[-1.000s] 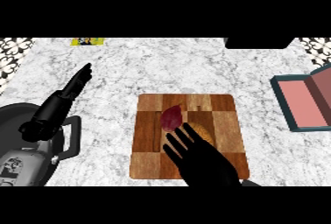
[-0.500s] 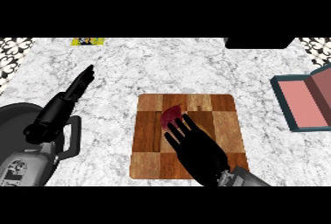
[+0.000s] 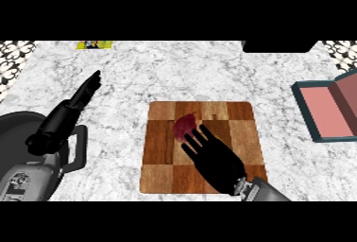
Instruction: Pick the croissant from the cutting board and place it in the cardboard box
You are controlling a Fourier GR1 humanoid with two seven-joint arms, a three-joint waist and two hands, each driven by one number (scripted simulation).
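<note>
Seen from the head view: marbled white surface [image 3: 209, 71] with a wooden checkered cutting board [image 3: 241, 127] lying flat just below centre. On the board's upper left part, a dark reddish leaf-shaped item [image 3: 184, 126], lengthwise toward 1 o'clock, resting on the wood.

Reaching in from 5 o'clock, the right hand [image 3: 216, 160], black, fingers straight and spread apart, tips pointing toward 11 o'clock. The hand covers the croissant, fingertips right at the reddish item's lower right edge, partly overlapping it; nothing curled round it. Cannot tell whether touching or hovering just above.

At 9 o'clock, the left hand [image 3: 87, 90], fingers straight and held together, pointing toward 1 o'clock, over bare surface, well apart from the board. Holding nothing.

At 3 o'clock, cut by the view's edge, the cardboard box [image 3: 322, 113], open, teal rim and pink inside, well apart from the board and croissant.

Toward 1 o'clock along the far edge, a dark block [image 3: 277, 46]; toward 11 o'clock, a small yellow item [image 3: 94, 45], too small to identify.
</note>
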